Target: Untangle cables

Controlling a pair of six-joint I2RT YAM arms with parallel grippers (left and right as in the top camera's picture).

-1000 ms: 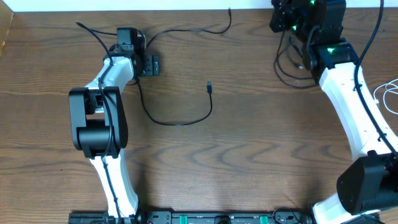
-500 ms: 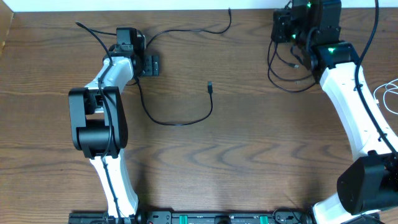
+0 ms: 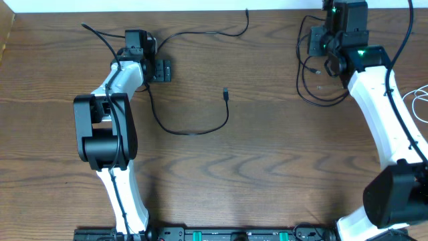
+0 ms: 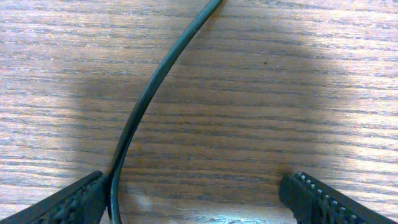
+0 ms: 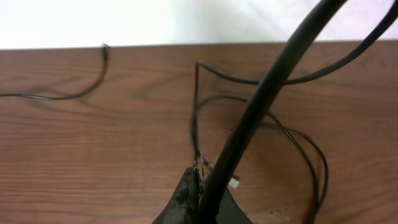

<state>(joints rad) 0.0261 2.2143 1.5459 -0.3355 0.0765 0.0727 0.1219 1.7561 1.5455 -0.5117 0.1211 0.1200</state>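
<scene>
One long black cable (image 3: 190,132) runs from the table's back edge, under my left gripper (image 3: 159,69), then curves round to a plug (image 3: 226,92) at mid-table. In the left wrist view this cable (image 4: 155,81) lies on the wood against the inner side of the left finger (image 4: 62,205). That left gripper (image 4: 193,208) is open and grips nothing. My right gripper (image 3: 314,45) is shut on thin black cables (image 3: 321,100) whose loops hang down to the table. In the right wrist view a thin strand (image 5: 196,118) rises from the shut right gripper (image 5: 199,183).
A white cable (image 3: 420,100) lies at the right edge. A loose black cable end (image 3: 87,28) points to the back left. The black cable held in my right gripper crosses the right wrist view. The table's back edge (image 5: 155,46) is close behind the loops.
My right gripper has moved to the right and slightly nearer, carrying the black loops with it. The left arm and the long cable have not moved.
</scene>
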